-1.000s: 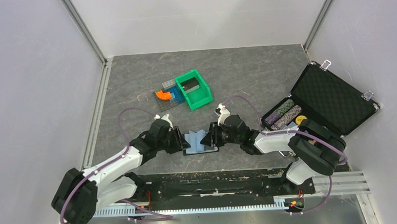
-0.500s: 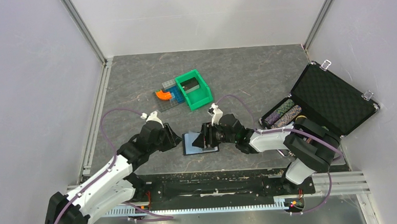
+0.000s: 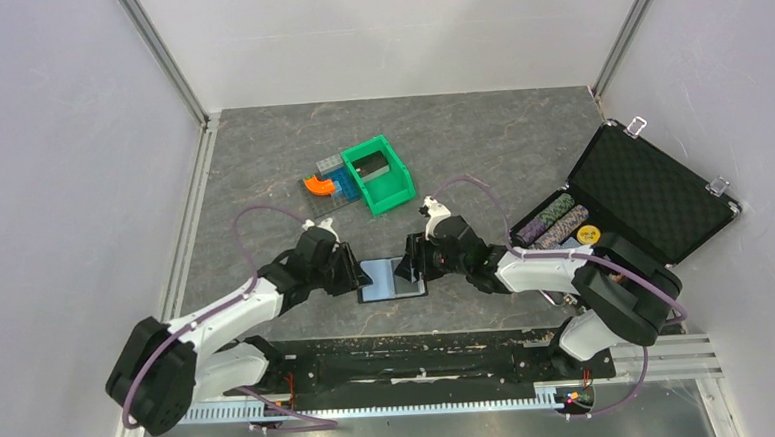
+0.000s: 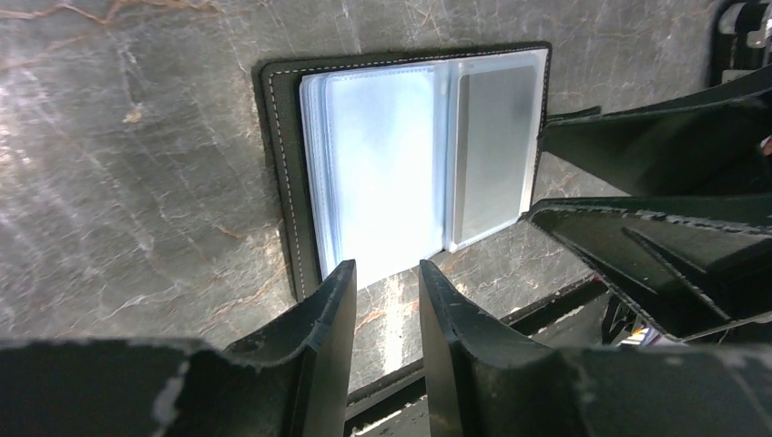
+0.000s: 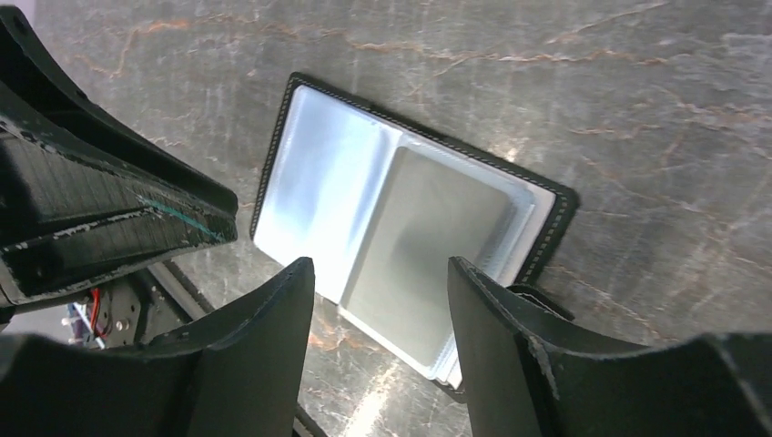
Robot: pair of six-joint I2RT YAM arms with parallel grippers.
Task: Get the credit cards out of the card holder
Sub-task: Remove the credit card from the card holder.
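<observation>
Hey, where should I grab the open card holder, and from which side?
Probably its black stitched border, coming in low from an outer side: the card holder lies open and flat, so only that rim offers a pinch.

desk [image 3: 260,155]: dark grey, marbled top
card holder [image 3: 392,278]: lies open and flat at 6 o'clock, near the edge
green bin [image 3: 379,175]: near centre, toward 11 o'clock
blue tray [image 3: 330,194]: just beside the bin at its 9 o'clock, holds an orange piece [image 3: 316,186]
black case [image 3: 652,190]: lid open, at 3 o'clock
</observation>
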